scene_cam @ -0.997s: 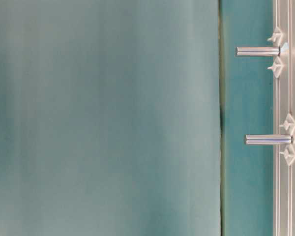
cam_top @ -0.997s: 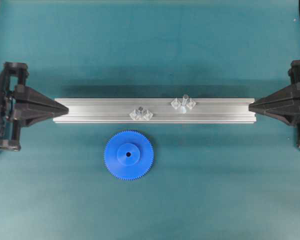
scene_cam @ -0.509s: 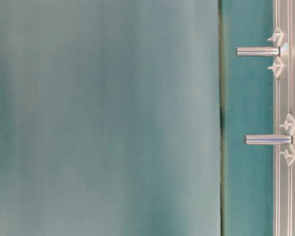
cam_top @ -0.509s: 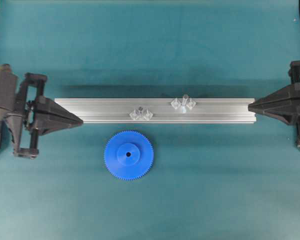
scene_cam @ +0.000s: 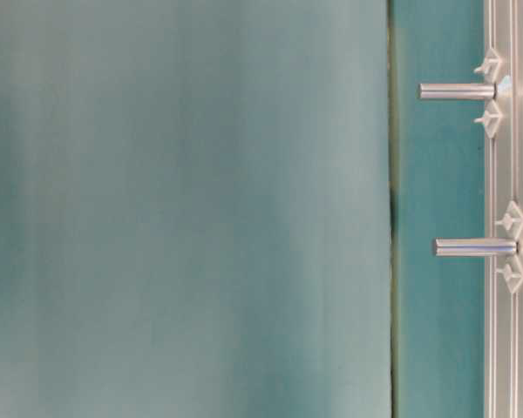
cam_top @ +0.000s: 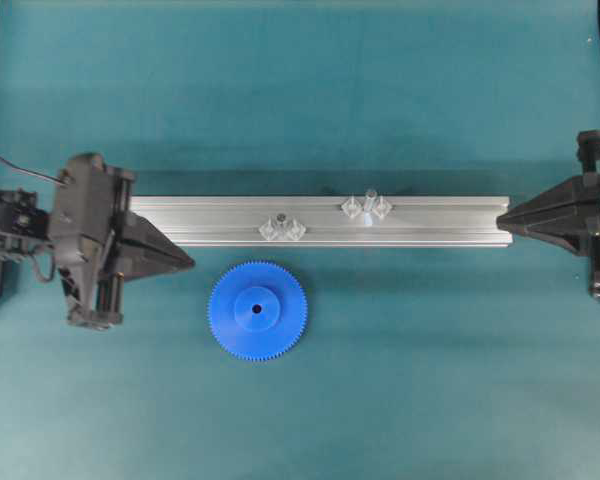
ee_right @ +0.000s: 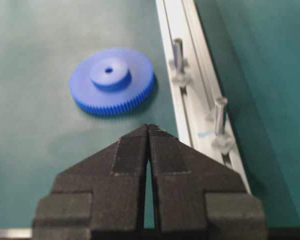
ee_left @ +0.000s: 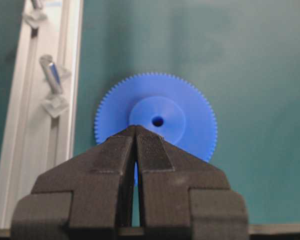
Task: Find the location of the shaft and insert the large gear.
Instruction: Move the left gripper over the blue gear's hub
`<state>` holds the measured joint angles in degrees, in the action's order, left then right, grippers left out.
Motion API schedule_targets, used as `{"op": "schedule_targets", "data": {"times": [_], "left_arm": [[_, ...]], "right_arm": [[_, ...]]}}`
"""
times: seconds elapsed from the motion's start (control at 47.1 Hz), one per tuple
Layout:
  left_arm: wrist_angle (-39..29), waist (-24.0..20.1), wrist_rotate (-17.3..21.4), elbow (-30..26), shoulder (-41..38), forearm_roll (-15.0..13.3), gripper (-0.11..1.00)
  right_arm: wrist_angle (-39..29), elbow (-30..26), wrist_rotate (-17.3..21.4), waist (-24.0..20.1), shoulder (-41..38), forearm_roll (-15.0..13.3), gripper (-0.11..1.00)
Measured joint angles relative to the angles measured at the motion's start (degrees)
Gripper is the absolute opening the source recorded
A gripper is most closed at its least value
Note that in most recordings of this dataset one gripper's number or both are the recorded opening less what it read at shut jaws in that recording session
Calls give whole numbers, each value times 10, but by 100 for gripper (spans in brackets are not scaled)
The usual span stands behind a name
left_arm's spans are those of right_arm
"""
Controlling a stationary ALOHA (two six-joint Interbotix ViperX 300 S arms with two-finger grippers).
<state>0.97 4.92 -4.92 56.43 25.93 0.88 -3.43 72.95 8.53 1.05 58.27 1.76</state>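
While the large gear (cam_top: 257, 310) lies flat on the mat just near of the rail (cam_top: 320, 221), you risk seating it on the wrong peg: the shaft (cam_top: 370, 198) stands right of a similar silvery peg (cam_top: 280, 218) (easily confused). Your left gripper (cam_top: 185, 264), left of the gear, and right gripper (cam_top: 502, 216) are both fully closed, holding nothing, so open before descending or you'll shove the gear.

The large gear (cam_top: 257, 310), a bright-blue toothed disc with a raised hub and small centre hole, lay flat just below the aluminium rail (cam_top: 430, 220). The shaft (cam_top: 370, 199), a silvery peg, stood upright on that rail between two clear diamond-shaped brackets.
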Motion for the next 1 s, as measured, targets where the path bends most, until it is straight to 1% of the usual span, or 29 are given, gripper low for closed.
{"op": "schedule_targets", "data": {"times": [0.255,0.339,0.53,0.764,0.997], "left_arm": [[-4,17,-4,-35,-73,0,-1],[-13,19,-18,-54,-105,-1,-1],[-42,19,-33,-96,-160,0,-1],[-69,19,-40,-128,-192,0,-1],[-117,19,-40,-155,-214,0,-1]], "right_arm": [[-3,4,0,4,0,0,1],[-3,4,0,8,0,0,1],[-3,5,0,11,1,0,1],[-3,8,0,11,1,0,1],[-3,10,0,12,1,0,1]]}}
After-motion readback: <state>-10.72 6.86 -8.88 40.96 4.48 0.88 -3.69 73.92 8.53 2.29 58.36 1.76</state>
